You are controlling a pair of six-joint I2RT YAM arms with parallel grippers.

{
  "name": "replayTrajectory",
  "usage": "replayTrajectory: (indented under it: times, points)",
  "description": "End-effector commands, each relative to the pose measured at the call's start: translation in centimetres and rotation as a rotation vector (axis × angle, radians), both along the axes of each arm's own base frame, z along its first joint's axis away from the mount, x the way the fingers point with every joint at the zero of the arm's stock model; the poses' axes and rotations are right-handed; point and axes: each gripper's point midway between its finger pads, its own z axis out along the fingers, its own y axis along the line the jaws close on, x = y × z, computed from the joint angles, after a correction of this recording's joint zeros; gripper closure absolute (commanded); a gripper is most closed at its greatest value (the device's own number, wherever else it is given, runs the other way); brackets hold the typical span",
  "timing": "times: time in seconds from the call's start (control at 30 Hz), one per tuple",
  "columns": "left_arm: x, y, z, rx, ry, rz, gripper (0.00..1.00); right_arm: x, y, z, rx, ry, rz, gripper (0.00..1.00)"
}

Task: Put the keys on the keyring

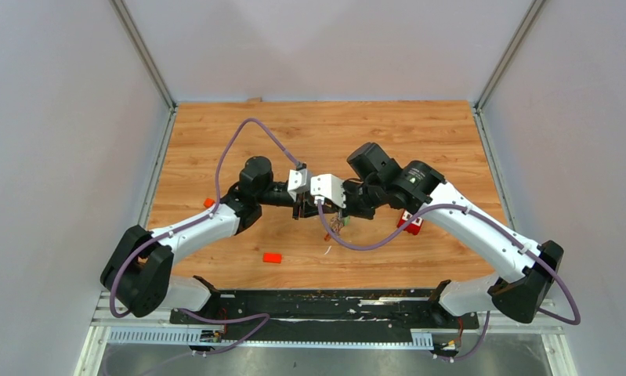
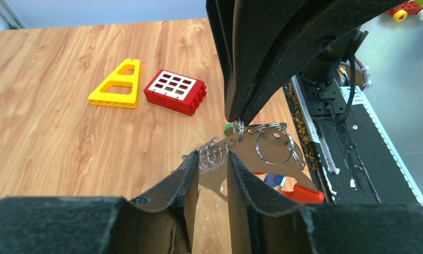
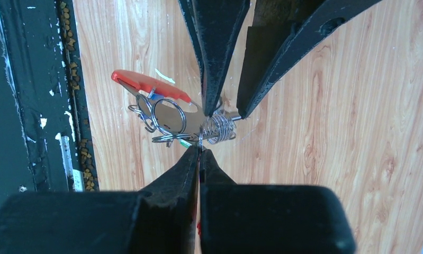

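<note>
- My right claw [image 3: 199, 151] is pinching a wire ring of the keyring [image 3: 169, 114]. Its fingers are pressing together with no gap showing.
- The keyring is hanging between my two claws over the middle of the table [image 1: 215, 141]. It appears to be lifted off the wood.
- My left claw [image 2: 213, 161] is standing part-way spread. The wire coil [image 2: 213, 152] at one end of the bunch is sitting in the gap between its fingertips. I cannot tell whether the pads are pressing on the coil or only flanking it.
- The bunch is showing a flat metal plate [image 2: 251, 153], several split rings [image 2: 273, 143] and a red strap [image 2: 303, 193]. The strap is lying on the side toward the near edge.
- A green fleck [image 2: 227, 127] and a blue bit [image 2: 272, 181] are peeking out among the rings. They are too small for me to say whether they are key tags.
- A red brick [image 2: 176, 91] with a white grid face and a yellow piece [image 2: 116, 84] are lying just beside each other on the table. They are sitting on the half toward the right edge, beside my right arm.
- A small red block [image 1: 272, 257] is lying toward the near edge, left of the middle.
- An orange block [image 1: 208, 202] is sitting close to the left edge.
</note>
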Motion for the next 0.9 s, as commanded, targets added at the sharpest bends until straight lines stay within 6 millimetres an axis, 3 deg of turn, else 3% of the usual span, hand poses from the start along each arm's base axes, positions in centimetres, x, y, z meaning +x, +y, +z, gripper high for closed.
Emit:
replayTrajectory:
  times: [0.0,0.13,0.37,0.53,0.87]
  points:
    - [-0.2,0.0,0.7,-0.007,-0.046,0.006,0.67,0.1,1.6,2.2,0.060,-0.050,0.037,1.00]
    - [-0.3,-0.1,1.0,-0.027,-0.034,0.009,0.68,0.0,1.7,1.9,0.071,-0.045,0.036,1.00]
    - [-1.0,-0.3,1.5,-0.071,-0.026,-0.008,0.59,-0.1,2.0,1.7,0.142,-0.052,0.002,1.00]
    - [-0.9,-0.4,1.9,-0.081,-0.015,0.008,0.60,-0.6,2.0,1.1,0.199,-0.017,-0.005,1.00]
    - [-2.0,-0.7,0.2,-0.020,0.012,-0.044,0.66,-0.9,2.1,0.6,0.262,0.011,-0.001,1.00]
